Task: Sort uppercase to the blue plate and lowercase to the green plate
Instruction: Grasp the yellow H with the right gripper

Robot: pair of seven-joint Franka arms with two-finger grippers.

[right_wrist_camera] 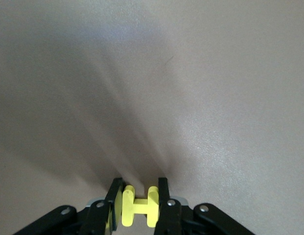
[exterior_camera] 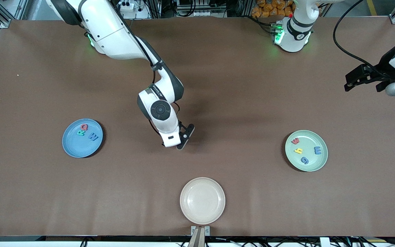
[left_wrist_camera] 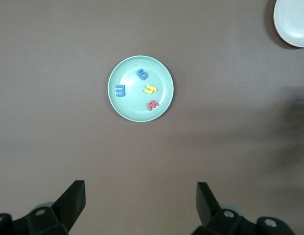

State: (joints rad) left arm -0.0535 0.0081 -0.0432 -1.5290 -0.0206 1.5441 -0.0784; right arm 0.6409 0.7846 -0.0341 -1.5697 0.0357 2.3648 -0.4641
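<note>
Only the right wrist view shows the right claw (right_wrist_camera: 135, 205) clamped on the yellow H (right_wrist_camera: 140, 206); left claw (left_wrist_camera: 141, 201) gapes.

Cream plate (exterior_camera: 202, 200) on brown table (exterior_camera: 245, 103)

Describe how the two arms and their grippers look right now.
Both arms are glossy white with dark grey joints and green lights at the bases. The right gripper has black fingers on a white body with a round dark cap. The left gripper is black, with a black cable looping to it.
</note>
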